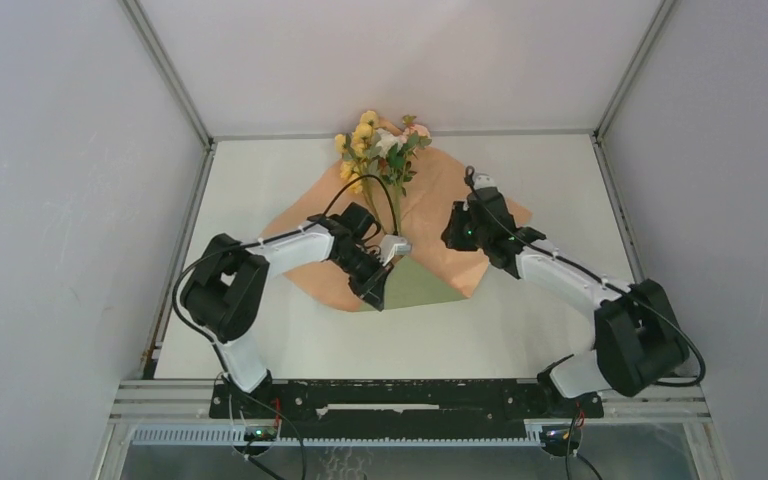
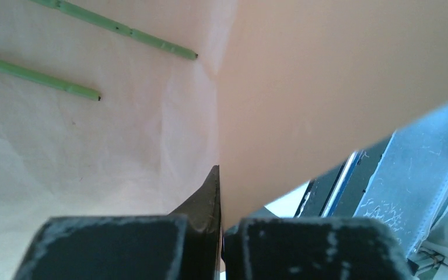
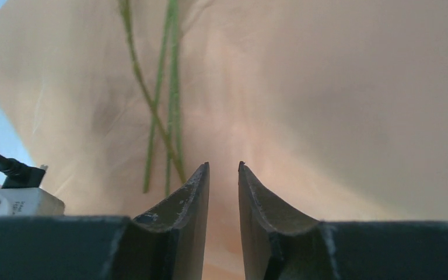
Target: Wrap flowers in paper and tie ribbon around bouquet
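Top: paper (image 1: 440,200) peach side up on table (image 1: 260,330), flowers (image 1: 380,150) lying on it | Left wrist: left fingers (image 2: 116,245) clenched on paper edge; sheet likely light, floppy, crease-prone | Right wrist: right fingers (image 3: 181,204) narrowly parted, empty, over paper; grip edges.

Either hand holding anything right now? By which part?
Left hand is shut on the paper, pinching the edge of its lifted near flap. Right hand hangs over the paper with jaws slightly apart; no hold visible.

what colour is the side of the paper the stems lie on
Peach-orange. The paper under the green stems shows it best in the left wrist view.
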Tool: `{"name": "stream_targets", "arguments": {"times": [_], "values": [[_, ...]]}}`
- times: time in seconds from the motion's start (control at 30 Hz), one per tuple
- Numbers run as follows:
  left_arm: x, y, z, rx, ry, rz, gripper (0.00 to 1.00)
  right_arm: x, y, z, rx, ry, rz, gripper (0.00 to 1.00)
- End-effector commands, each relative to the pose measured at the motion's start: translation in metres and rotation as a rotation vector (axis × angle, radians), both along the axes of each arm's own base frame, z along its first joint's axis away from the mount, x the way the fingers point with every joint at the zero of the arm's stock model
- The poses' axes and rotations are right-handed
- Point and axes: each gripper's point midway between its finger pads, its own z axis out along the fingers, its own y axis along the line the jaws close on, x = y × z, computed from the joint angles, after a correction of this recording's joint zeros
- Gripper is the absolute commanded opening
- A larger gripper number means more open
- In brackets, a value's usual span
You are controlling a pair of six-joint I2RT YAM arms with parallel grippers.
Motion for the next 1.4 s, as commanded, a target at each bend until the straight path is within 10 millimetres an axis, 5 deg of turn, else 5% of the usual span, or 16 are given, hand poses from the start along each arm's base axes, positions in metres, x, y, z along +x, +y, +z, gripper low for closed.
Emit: {"name": "stream_targets", "arguments": {"times": [0.0,0.17,0.47,0.8,0.97,1.17,1.37], "values": [[-0.006,-0.002,0.025,-0.038,-0.08,-0.089,0.0,0.009,0.049,0.004,0.173,0.023,0.198,0.31],[-0.033,0.009,0.032,-0.014,-0.062,-0.189,0.0,-0.006,0.063,-0.063,0.193,0.231,0.209,0.24],[-0.053,0.016,0.056,-0.052,-0.083,-0.297,0.0,-0.061,0.075,-0.1,0.182,0.364,0.276,0.23],[0.006,0.012,0.026,0.014,-0.076,-0.237,0.04,-0.09,0.048,-0.042,0.252,0.256,0.439,0.36],[0.006,0.014,0.016,0.011,-0.044,-0.262,0.07,-0.109,0.04,-0.019,0.346,0.189,0.511,0.45],[0.003,0.019,0.007,0.016,-0.016,-0.269,0.08,-0.123,0.04,-0.012,0.417,0.117,0.541,0.59],[0.0,0.019,0.006,0.011,-0.001,-0.279,0.09,-0.127,0.043,-0.034,0.39,0.15,0.531,0.7]]}}
